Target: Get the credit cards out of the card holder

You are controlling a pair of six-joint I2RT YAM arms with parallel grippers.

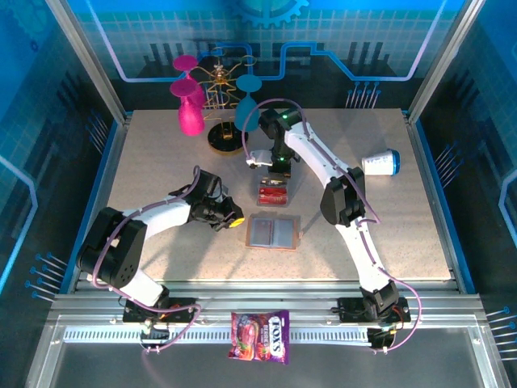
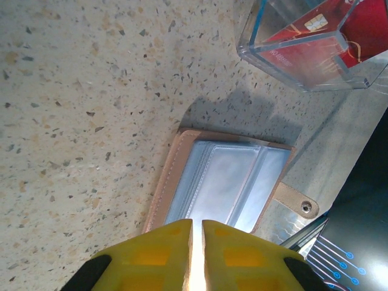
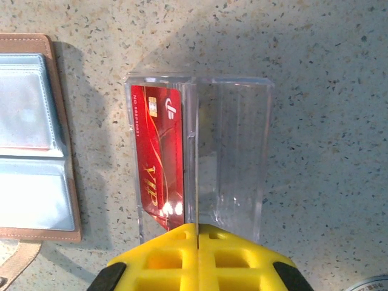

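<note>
**Left arm.** We find the left arm folded low over the surface [image 1: 161, 162]. It rises from its base at the near left edge, the elbow juts out to the left, and the forearm runs rightward toward the centre. The left claw [image 1: 233, 218] sits just left of the card holder [image 1: 273, 232], with its tips pointing at it. In the left wrist view, its yellow fingers [image 2: 151, 254] are drawn together to a thin slit. We see nothing gripped between them.

**Right arm.** The right arm climbs from its base at the near right edge and bends at the elbow. It then runs up and to the left, and the wrist turns back downward. The right claw [image 1: 273, 166] hangs at the far side of the clear box [image 3: 230, 157]. In the right wrist view, its fingers [image 3: 242, 267] are nearly closed on something thin, most likely the box's centre divider, which lines up with their seam.

**Task items.** The card holder lies open and flat near the middle of the surface, with its grey-blue pockets facing up and its tan edge and strap tab showing. The credit cards [image 1: 273, 194] stand inside the clear box, just beyond the card holder. In the right wrist view, they occupy the compartment nearer the card holder. We cannot tell how many cards there are.
</note>
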